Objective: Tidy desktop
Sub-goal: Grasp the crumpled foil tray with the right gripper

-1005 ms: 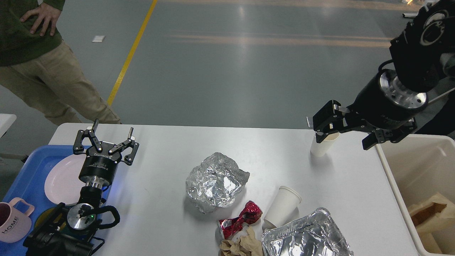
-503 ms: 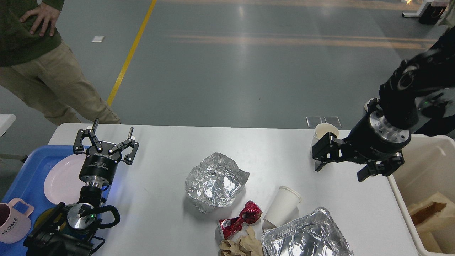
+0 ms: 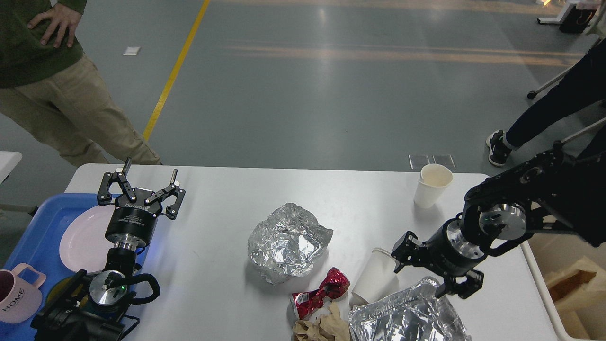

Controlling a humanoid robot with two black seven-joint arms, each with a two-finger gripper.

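- The right gripper (image 3: 428,270) hangs low over the desktop (image 3: 218,265), between the tipped paper cup (image 3: 374,277) and the foil tray (image 3: 407,315); its fingers are dark and partly end-on, so I cannot tell how far apart they stand or whether they hold anything.
- The left gripper (image 3: 147,177) is spread wide with nothing between its fingers, at the desktop's left end.
- Two paper cups: the tipped one, and one upright (image 3: 432,185) near the desktop's far right edge.
- Two foil pieces: the tray at the near edge and a crumpled foil sheet (image 3: 288,242) mid-desktop.
- One crushed red can (image 3: 321,291) and one brown paper wad (image 3: 321,327) lie at the near edge.
- Left of the desktop, one blue tray (image 3: 40,227) carries one pink plate (image 3: 83,239) and one pink mug (image 3: 18,296).
- The white desktop fills the lower view.
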